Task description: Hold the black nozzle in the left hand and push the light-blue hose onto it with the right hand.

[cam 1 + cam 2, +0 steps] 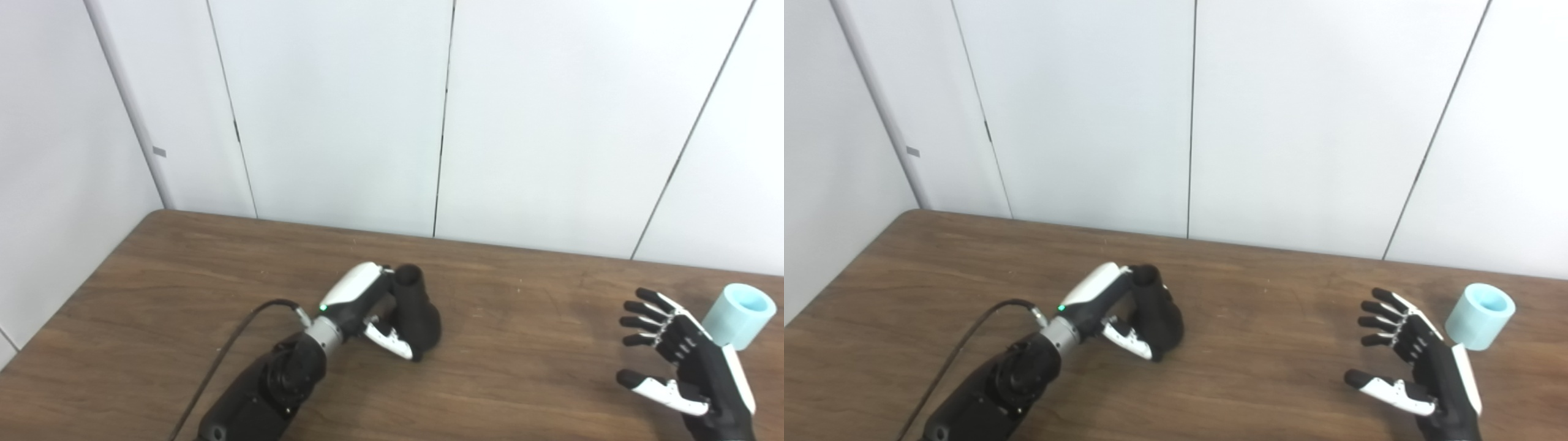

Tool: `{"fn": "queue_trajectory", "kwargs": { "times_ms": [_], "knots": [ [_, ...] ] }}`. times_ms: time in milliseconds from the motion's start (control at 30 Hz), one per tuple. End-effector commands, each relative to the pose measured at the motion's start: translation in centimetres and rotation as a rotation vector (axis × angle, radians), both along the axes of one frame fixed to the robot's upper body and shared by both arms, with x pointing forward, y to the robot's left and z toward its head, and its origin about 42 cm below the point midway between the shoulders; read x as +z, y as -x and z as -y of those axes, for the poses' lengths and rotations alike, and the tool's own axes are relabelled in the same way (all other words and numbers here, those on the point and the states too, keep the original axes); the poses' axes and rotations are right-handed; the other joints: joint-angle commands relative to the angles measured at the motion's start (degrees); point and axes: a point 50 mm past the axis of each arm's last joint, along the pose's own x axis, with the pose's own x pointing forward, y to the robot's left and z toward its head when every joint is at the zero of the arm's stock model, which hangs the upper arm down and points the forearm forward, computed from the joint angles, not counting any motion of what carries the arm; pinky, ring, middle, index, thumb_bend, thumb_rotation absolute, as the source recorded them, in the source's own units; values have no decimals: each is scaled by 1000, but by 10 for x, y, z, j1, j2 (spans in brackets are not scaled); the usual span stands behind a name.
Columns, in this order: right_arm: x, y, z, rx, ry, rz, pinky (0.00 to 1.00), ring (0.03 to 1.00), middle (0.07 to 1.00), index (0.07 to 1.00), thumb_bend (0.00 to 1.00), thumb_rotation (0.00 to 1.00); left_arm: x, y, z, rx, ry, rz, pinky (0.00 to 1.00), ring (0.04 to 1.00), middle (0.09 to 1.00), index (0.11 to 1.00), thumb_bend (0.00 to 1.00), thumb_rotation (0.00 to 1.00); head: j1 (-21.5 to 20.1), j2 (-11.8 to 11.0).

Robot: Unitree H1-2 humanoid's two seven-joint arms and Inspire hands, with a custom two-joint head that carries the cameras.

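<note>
The left hand (373, 306) wraps around the black plastic nozzle (416, 312) standing mid-table. The right hand (1415, 361) is open and empty, just left of the short light-blue hose piece (1481, 315) at far right. Holding looks done; grabbing and pushing remain.

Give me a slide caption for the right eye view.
Left hand wrapped around the black nozzle on the table; right hand open beside the light-blue hose.

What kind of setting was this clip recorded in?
Probably a lab or test room, not a home: a bare wood-grain table against plain white wall panels, holding only a black nozzle and light-blue hose.
</note>
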Motion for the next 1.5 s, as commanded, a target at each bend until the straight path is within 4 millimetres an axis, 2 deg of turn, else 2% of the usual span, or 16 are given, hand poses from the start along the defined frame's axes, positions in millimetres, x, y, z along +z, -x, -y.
{"fn": "queue_trajectory", "kwargs": {
  "times_ms": [0, 133, 300, 367, 467, 600, 800, 967, 1200, 1300, 1433, 1467],
  "knots": [
    [-25, 17, -11, -20, -45, -83, 566, 691, 750, 801, 874, 336, -8, 11, 33, -144, -40, -29, 1000, 595, 474, 491, 526, 0, -5, 2],
    [-20, 17, -17, -28, -48, -83, 565, 690, 752, 800, 863, 333, -10, 18, 48, -215, -86, -35, 1000, 594, 478, 491, 526, 0, -18, 5],
    [-13, 18, -25, -36, -41, -71, 562, 685, 750, 798, 849, 323, -14, 23, 57, -277, -135, -40, 1000, 592, 461, 499, 526, 0, -35, 10],
    [-9, 17, -30, -35, -44, -66, 564, 687, 752, 801, 843, 315, -14, 24, 60, -300, -144, -48, 1000, 592, 440, 505, 525, 0, -60, 19],
    [-3, 16, -37, -33, -52, -62, 563, 688, 753, 802, 832, 301, -16, 25, 64, -321, -162, -55, 1000, 587, 422, 507, 523, 0, -74, 25],
    [3, 17, -42, -34, -55, -64, 561, 687, 753, 798, 823, 289, -18, 28, 69, -332, -184, -59, 1000, 591, 460, 497, 526, 0, -98, 36],
    [9, 18, -49, -32, -66, -64, 559, 685, 748, 795, 824, 290, -20, 29, 68, -358, -208, -67, 1000, 605, 471, 494, 526, 0, -120, 45],
    [12, 19, -52, -27, -69, -62, 558, 687, 746, 794, 826, 297, -23, 30, 66, -374, -237, -71, 1000, 596, 443, 505, 525, 0, -135, 48],
    [17, 19, -53, -25, -57, -52, 556, 686, 745, 798, 823, 290, -29, 31, 62, -369, -247, -89, 1000, 594, 444, 503, 525, 0, -156, 42],
    [32, 17, -47, -32, -40, -27, 554, 684, 743, 797, 826, 291, -30, 32, 60, -369, -245, -87, 1000, 594, 448, 502, 525, 0, -175, 35],
    [74, 11, -28, -75, 49, 13, 551, 671, 740, 794, 829, 279, -30, 33, 57, -364, -251, -83, 1000, 593, 456, 498, 526, 0, -186, 31],
    [93, 7, -18, -123, 170, 8, 544, 659, 739, 794, 827, 271, -30, 33, 56, -360, -249, -82, 1000, 593, 457, 498, 526, 0, -215, 23]
  ]
}}
